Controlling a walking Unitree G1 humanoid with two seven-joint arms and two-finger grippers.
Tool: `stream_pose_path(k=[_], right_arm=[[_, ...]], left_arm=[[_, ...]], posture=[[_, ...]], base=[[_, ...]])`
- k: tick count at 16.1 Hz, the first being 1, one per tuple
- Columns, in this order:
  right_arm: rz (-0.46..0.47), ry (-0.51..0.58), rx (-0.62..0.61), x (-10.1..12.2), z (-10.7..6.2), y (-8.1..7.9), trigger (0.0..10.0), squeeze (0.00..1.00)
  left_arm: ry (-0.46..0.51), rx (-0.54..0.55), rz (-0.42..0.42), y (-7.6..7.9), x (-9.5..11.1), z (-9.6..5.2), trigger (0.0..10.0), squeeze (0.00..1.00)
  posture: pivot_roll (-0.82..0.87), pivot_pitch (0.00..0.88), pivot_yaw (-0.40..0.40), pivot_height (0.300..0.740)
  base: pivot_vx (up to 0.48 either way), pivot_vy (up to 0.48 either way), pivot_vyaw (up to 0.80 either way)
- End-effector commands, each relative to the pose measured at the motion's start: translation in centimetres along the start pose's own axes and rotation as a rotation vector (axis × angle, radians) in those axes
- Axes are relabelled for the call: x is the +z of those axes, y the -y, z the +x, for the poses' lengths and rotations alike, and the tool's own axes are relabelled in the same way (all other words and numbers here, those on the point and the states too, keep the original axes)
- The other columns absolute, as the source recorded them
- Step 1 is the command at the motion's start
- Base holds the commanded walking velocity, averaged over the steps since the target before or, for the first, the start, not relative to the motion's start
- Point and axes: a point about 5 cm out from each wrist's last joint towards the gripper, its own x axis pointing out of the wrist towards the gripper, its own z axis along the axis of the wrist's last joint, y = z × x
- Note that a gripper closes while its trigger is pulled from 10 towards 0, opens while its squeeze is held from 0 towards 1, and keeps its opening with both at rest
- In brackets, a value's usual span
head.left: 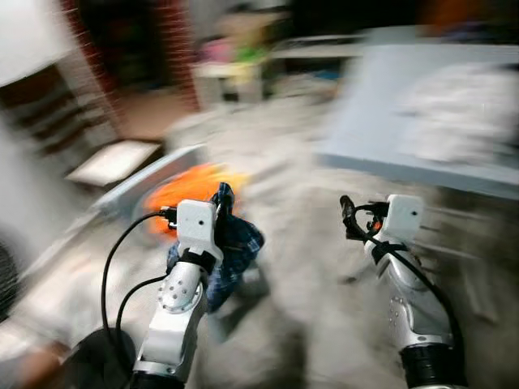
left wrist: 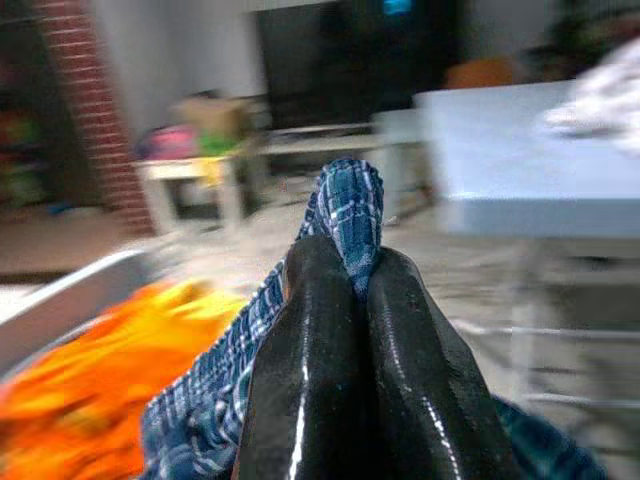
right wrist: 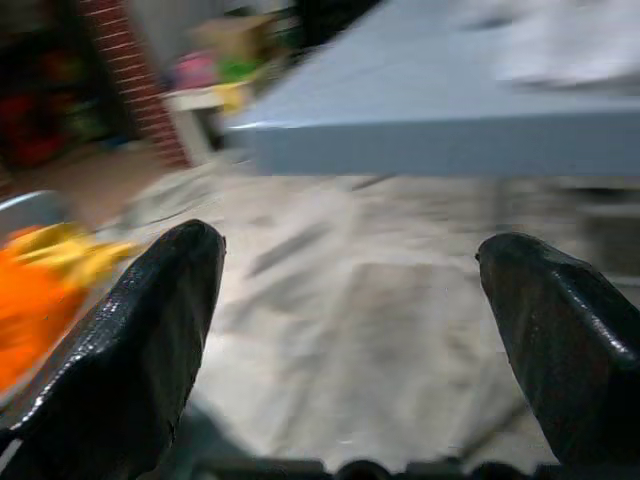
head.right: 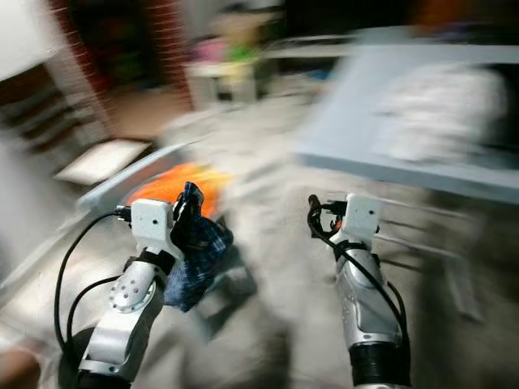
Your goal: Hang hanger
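We see no hanger; the thing in hand is a blue checked cloth (left wrist: 345, 215), pinched between the two black fingers (left wrist: 310, 370) of our left gripper (left wrist: 345, 290), which are pressed tight together on it. A fold of the cloth stands up above the fingertips and the rest hangs down below the wrist, clear of the floor (head.left: 324, 275).

Just beyond the cloth lies an orange heap of fabric (head.left: 190, 188) inside a grey basin, on our left side.

Our right gripper (right wrist: 350, 340) is raised in front of us, well apart from the left one, with its fingers (right wrist: 150, 330) spread wide and nothing between them; pale floor lies beyond them.

Ahead on the right stands a light blue table (head.left: 405, 121) with white cloth (head.left: 462, 105) piled on its top. A red brick column (left wrist: 90, 110) and a small pale side table (left wrist: 190, 175) with coloured things on it stand further back. The whole scene is blurred.
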Motion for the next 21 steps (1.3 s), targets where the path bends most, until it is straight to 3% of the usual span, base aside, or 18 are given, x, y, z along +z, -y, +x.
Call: stream_pose_path(k=[1, 8, 11, 14, 16, 18, 21], right_arm=[[0.013, 0.004, 0.029, 0.2, 0.1, -0.9, 10.0, 0.0], [0.01, 0.001, 0.029, 0.2, 0.0, -0.8, 10.0, 0.0], [0.037, -0.003, 0.069, 0.2, -0.1, -1.3, 10.0, 0.0], [0.0, 0.001, 0.098, 0.2, -0.2, -1.8, 10.0, 0.0], [-0.081, 0.012, 0.094, 0.2, -0.3, -1.9, 10.0, 0.0], [-0.049, 0.021, 0.111, 0.2, -0.3, -2.1, 10.0, 0.0], [-0.087, 0.014, 0.105, 0.1, -0.3, -2.2, 10.0, 0.0]], left_arm=[[-0.001, 0.02, 0.011, -0.5, 0.0, 0.0, 10.0, 0.0], [-0.002, 0.021, 0.008, -0.5, -0.1, 0.1, 10.0, 0.0], [0.009, 0.049, -0.029, -0.5, -0.1, 0.1, 10.0, 0.0], [0.0, 0.041, -0.051, -0.7, -0.2, 0.2, 10.0, 0.0], [-0.002, 0.059, -0.082, -1.1, -0.2, 0.2, 10.0, 0.0], [-0.004, 0.059, -0.082, -1.1, -0.3, 0.2, 10.0, 0.0], [-0.004, 0.048, -0.087, -0.9, -0.3, 0.2, 10.0, 0.0]], posture=[[-0.11, 0.0, 0.146, 0.74], [-0.12, 0.0, 0.144, 0.74], [-0.12, 0.0, 0.143, 0.74], [-0.12, 0.0, 0.139, 0.74], [-0.12, 0.0, 0.14, 0.74], [-0.12, 0.0, 0.14, 0.74], [-0.13, 0.0, 0.141, 0.74]], base=[[0.0, -0.259, -0.8], [0.0, -0.215, -0.54], [0.0, 0.0, 0.0], [0.0, 0.0, 0.0], [0.127, 0.354, 0.0], [0.122, 0.416, 0.0], [0.0, 0.421, 0.0]])
